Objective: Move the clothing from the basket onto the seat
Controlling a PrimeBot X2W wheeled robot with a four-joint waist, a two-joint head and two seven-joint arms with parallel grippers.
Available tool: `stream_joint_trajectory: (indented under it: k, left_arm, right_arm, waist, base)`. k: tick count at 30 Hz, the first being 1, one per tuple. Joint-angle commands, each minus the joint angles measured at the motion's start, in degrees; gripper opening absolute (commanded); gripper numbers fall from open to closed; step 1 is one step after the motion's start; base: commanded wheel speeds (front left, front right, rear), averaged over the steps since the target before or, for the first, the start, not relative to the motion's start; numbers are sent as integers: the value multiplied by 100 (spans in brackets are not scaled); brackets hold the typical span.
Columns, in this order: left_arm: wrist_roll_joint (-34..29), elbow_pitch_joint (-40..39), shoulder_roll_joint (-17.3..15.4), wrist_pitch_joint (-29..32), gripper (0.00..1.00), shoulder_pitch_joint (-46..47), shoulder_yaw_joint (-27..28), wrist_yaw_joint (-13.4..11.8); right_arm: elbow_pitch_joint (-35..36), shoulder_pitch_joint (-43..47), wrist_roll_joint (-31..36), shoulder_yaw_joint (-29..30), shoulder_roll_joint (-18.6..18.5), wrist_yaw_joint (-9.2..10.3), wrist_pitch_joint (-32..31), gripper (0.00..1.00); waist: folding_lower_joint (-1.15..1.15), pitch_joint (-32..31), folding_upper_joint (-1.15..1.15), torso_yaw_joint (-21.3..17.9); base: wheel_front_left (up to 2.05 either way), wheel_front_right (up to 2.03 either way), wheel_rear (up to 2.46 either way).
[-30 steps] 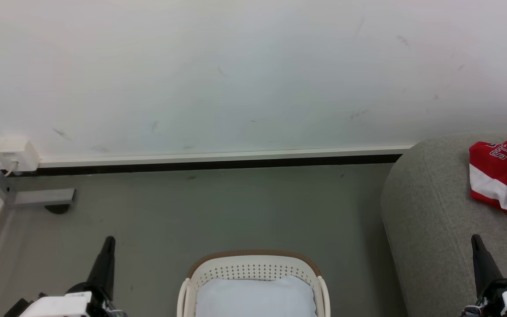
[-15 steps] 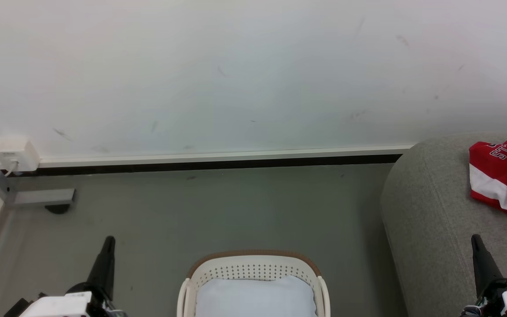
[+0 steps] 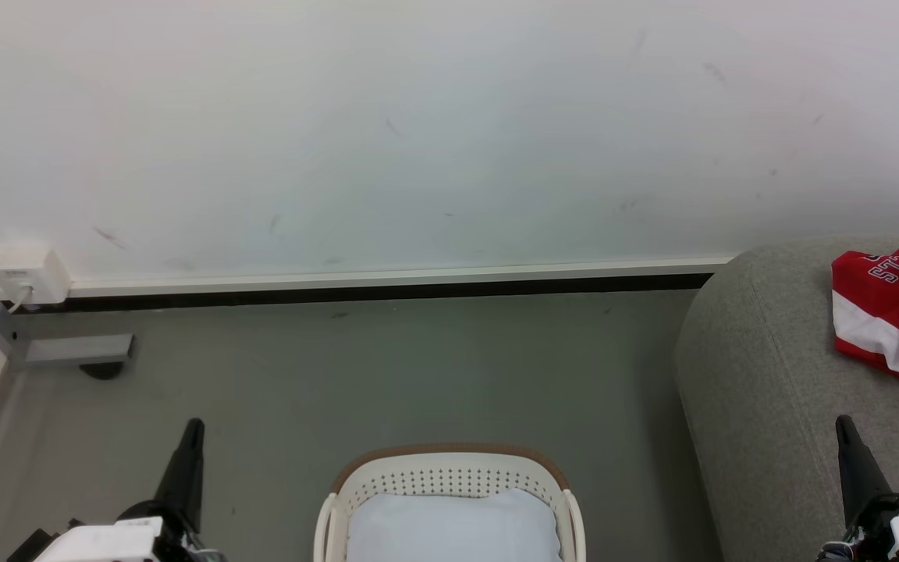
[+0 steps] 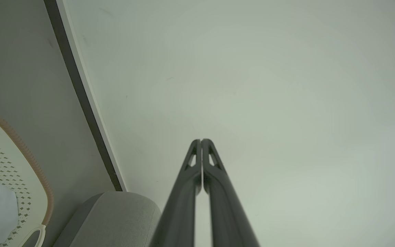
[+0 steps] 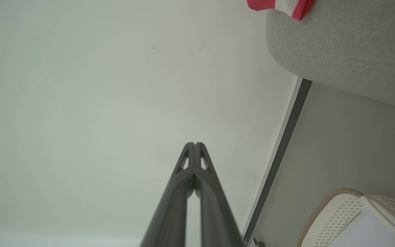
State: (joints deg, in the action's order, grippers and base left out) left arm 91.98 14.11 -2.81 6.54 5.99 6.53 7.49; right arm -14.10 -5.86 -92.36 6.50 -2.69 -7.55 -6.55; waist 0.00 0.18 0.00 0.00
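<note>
Apparently nothing has moved: the clothing (image 3: 890,312) lies on the seat (image 3: 769,406), the basket (image 3: 449,467) holds just lining (image 3: 453,527), left tool (image 4: 201,140) and right tool (image 5: 194,144) stay pressed together, so the task seems finished.

I read the clothing (image 3: 886,316) as red with a white panel and white lettering (dark-edged, as far as I can make out). The seat (image 3: 762,406) is plain grey fabric. The basket (image 3: 449,474) is cream-white, brown-rimmed and peppered with small perforations, its lining (image 3: 453,527) pale blue-white. The floor (image 3: 387,375) is grey-green, the wall (image 3: 418,140) off-white with faint dark scuffs. The left end effector (image 3: 194,425) and right end effector (image 3: 843,422) are black.
</note>
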Motion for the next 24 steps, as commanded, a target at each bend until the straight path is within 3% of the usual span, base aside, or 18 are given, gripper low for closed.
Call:
stream_joint_trajectory:
  k: [1, 24]
  left_arm:
    - [77, -18, -10, 21, 0, 51, 16, 12]
    - [78, -19, -10, 20, 0, 51, 15, 12]
  right_arm:
    - [26, -67, -10, 20, -35, 12, -19, 0]
    - [25, -67, -11, 19, -36, 12, -18, 0]
  waist:
    - [0, 0, 0, 0]
    - [0, 0, 0, 0]
  base:
    - [0, 0, 0]
    - [0, 0, 0]
